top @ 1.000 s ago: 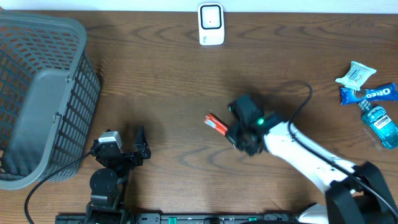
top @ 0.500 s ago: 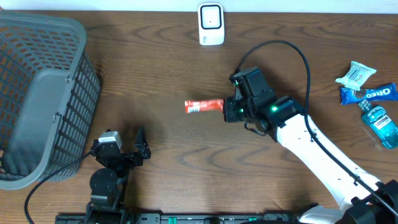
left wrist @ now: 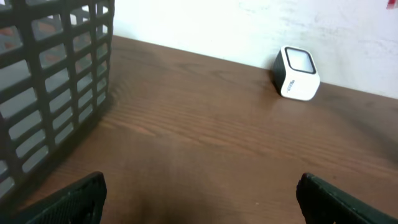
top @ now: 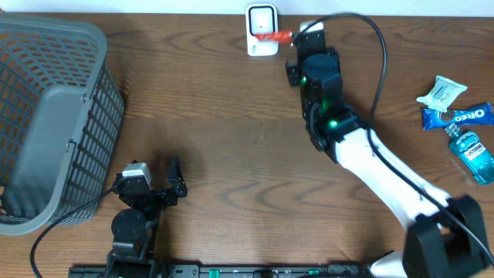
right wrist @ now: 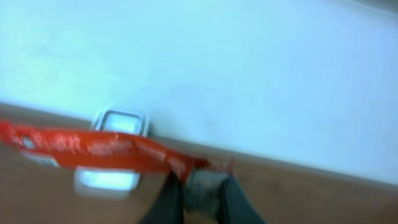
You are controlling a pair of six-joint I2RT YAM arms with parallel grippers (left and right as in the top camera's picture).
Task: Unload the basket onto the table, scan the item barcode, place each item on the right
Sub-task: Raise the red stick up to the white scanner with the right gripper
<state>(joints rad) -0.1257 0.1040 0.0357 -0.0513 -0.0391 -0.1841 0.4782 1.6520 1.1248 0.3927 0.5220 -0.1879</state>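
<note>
Right gripper (right wrist: 198, 182) clamped tight on one end of the red packet (right wrist: 93, 148), stretching it sideways across the face of the white scanner (top: 262, 29) at the far edge of the table (top: 231, 116), surely to get it read, while the left gripper (left wrist: 199, 205) hangs wide open.

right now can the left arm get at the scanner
Probably, if it stretches that far: only bare table lies between its open end effector and the scanner; the right arm's packet is beside it.

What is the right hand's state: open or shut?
Shut: the right hand pinches the red packet at one end, beside the scanner.
</note>
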